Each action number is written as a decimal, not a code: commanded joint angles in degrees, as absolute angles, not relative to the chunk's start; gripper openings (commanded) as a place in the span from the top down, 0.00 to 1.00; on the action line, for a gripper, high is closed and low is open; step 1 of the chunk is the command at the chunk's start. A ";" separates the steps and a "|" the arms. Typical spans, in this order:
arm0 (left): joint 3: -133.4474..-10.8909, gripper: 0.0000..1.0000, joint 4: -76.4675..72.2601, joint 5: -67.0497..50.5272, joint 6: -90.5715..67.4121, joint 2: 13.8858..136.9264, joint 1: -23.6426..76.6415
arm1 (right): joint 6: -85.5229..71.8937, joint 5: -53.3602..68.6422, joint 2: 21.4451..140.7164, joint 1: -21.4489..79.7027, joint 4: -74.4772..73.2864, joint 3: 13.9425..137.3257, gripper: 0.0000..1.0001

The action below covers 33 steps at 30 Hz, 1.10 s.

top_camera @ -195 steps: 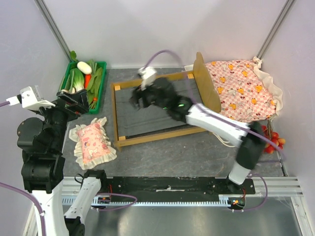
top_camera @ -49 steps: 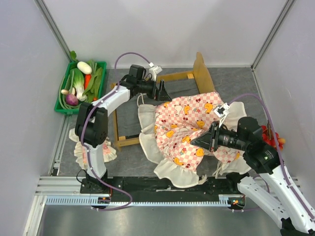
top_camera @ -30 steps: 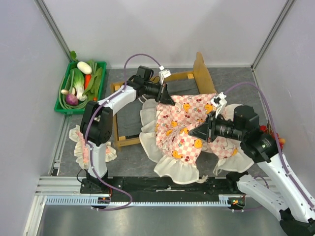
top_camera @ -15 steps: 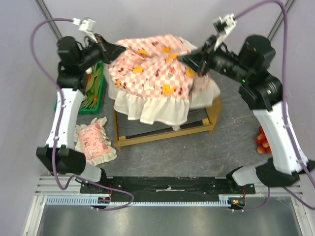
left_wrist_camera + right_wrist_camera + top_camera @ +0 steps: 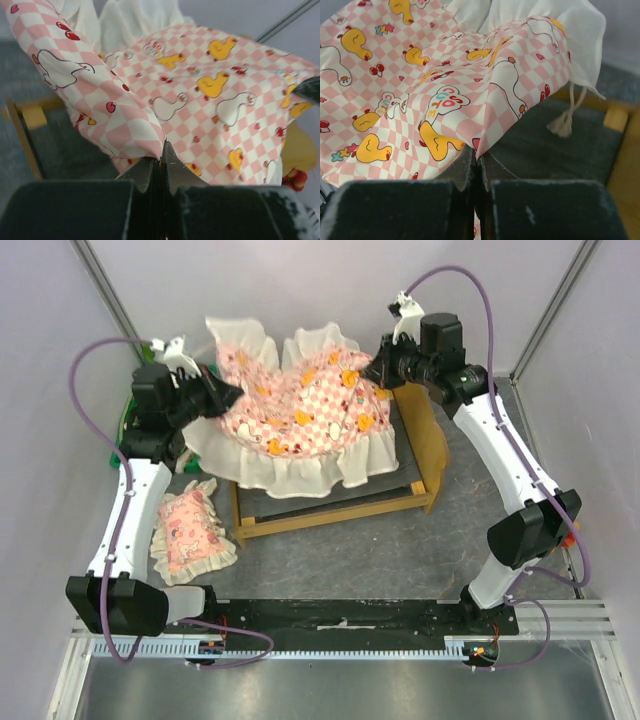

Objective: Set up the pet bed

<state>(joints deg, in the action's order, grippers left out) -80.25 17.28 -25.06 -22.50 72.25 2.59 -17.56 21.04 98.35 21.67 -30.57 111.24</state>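
Observation:
The light-wood pet bed [image 5: 330, 510] stands mid-table, its curved headboard [image 5: 425, 430] on the right and its dark grey base [image 5: 570, 150] showing below the cloth. A pink-checked frilled mattress [image 5: 300, 400] hangs stretched in the air over the frame's back half. My left gripper [image 5: 228, 395] is shut on its left edge, and the wrist view shows the checked cloth [image 5: 200, 100] pinched between the closed fingers. My right gripper [image 5: 378, 368] is shut on the right edge, the cloth [image 5: 445, 100] folding out of its jaws. A small pink frilled pillow [image 5: 188, 530] lies left of the frame.
A green tray [image 5: 190, 435] of vegetables sits at the back left, mostly hidden behind my left arm. Red items [image 5: 573, 530] lie at the right edge. Grey walls close in the back and sides.
Both arms have carried the mattress further back over the frame, and its front frill now hangs down inside the bed. Both grips have closed on the cloth.

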 commanded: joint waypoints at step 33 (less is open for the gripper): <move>-58.52 0.25 30.32 -20.49 -23.30 58.72 2.55 | -11.86 18.54 80.68 18.28 -37.36 91.02 0.32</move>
<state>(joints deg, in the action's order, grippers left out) -51.86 27.14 -25.87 -27.66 62.46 2.61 -12.16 19.84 84.99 18.15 -40.40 80.51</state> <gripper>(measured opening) 0.726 0.661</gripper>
